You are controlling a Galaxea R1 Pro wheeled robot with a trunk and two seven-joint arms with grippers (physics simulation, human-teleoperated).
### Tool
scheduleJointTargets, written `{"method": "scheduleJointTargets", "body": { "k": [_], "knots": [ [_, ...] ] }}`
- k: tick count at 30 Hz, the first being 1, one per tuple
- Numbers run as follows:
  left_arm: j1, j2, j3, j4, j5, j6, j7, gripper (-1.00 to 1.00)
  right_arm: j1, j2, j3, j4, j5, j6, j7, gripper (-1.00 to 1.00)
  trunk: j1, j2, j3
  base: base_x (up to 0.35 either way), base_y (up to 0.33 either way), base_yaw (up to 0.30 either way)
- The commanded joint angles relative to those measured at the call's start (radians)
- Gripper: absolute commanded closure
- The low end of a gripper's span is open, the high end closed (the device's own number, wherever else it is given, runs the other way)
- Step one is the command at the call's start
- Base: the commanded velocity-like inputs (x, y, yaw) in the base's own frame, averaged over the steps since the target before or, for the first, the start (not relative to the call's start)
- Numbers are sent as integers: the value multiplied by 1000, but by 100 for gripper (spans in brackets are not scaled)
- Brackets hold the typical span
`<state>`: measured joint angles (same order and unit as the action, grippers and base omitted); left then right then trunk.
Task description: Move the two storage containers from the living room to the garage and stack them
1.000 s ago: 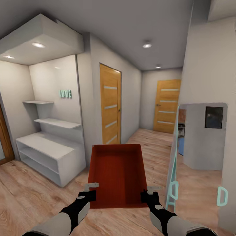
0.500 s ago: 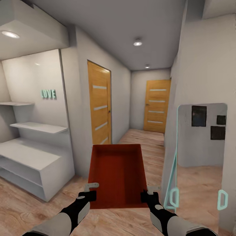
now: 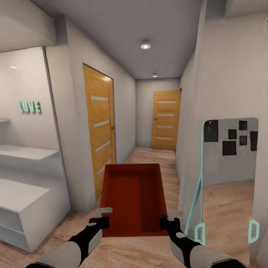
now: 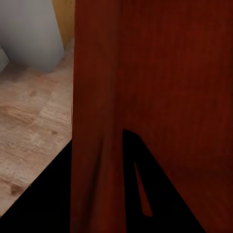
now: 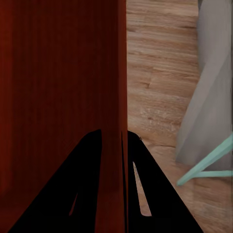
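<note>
I hold one red-orange storage container (image 3: 133, 199) in front of me, open side up, above the light wood-plank floor. My left gripper (image 3: 103, 216) is shut on its left wall and my right gripper (image 3: 169, 218) is shut on its right wall, both near the near corners. In the left wrist view the container wall (image 4: 97, 116) runs between the dark fingers (image 4: 53, 194). In the right wrist view the wall (image 5: 114, 97) is clamped between the black fingers (image 5: 155, 194). The bin looks empty.
A hallway runs ahead with a wooden door (image 3: 98, 126) on the left and another wooden door (image 3: 166, 120) at its far end. A white shelf unit (image 3: 22, 208) stands at the left. A teal-framed mirror (image 3: 227, 178) leans against the right wall.
The whole view has shifted: the shelf unit slid left and the hallway doors drew nearer, so the camera moved forward and turned. The container and both grippers keep the same place in view.
</note>
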<state>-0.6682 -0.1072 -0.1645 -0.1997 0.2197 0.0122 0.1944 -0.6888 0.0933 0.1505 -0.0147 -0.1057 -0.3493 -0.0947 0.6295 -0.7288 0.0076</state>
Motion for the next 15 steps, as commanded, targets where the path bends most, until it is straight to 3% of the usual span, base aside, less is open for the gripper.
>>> {"method": "scheduleJointTargets", "body": {
  "k": [1,7,15],
  "knots": [
    [-1,50,80,-27,-6,-29,13,100,0,0,-26,15,-17,-5,0,100,1,0,0,322,167,-234],
    [-1,50,79,-27,-6,-29,13,100,0,0,-26,15,-17,-5,0,100,1,0,0,322,167,-213],
    [-1,50,79,-27,-6,-29,13,100,0,0,-26,15,-17,-5,0,100,1,0,0,322,167,-36]
  ]
}}
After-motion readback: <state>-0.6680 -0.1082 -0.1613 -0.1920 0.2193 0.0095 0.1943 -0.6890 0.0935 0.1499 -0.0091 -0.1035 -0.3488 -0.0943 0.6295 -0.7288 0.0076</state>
